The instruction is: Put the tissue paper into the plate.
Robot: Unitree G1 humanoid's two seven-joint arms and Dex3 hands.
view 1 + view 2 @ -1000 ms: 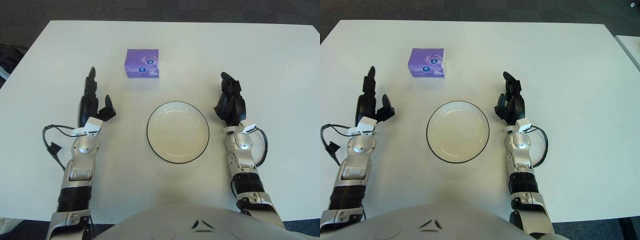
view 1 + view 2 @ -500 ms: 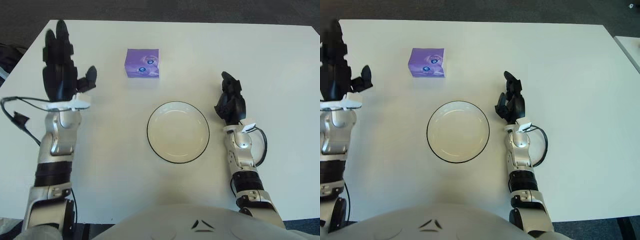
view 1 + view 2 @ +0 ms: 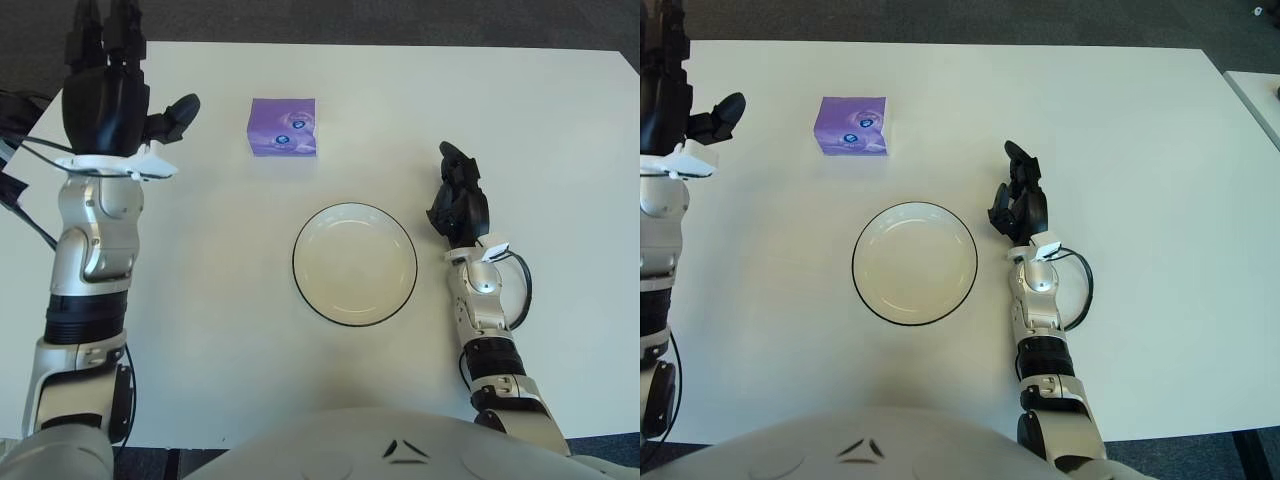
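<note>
The left robot hand (image 3: 105,95) is raised at the far left of the tabletop (image 3: 560,130), black fingers pointing away from the robot and spread loosely, thumb stuck out to the right, holding nothing. Its forearm is a silvery, jointed column standing up from the near edge, with a black cable looping off to the left. The right robot hand (image 3: 458,205) lies low just to the right of the plate (image 3: 355,265), fingers drawn loosely together and gripping nothing; a thin black wire curls beside its silver wrist. The tissue paper (image 3: 283,127) is a small purple packet, roughly square and glossy with a printed pattern on top, lying flat on the far side of the tabletop, up and to the left of the plate and well apart from it, a little to the right of the raised left hand. The plate is round, cream-white and smooth with a thin dark rim, shallow, sitting near the middle. The tabletop is plain matte white with straight edges; there is bare surface between packet and plate, and a wide open stretch to the right and far right. Dark floor shows beyond the far edge.
</note>
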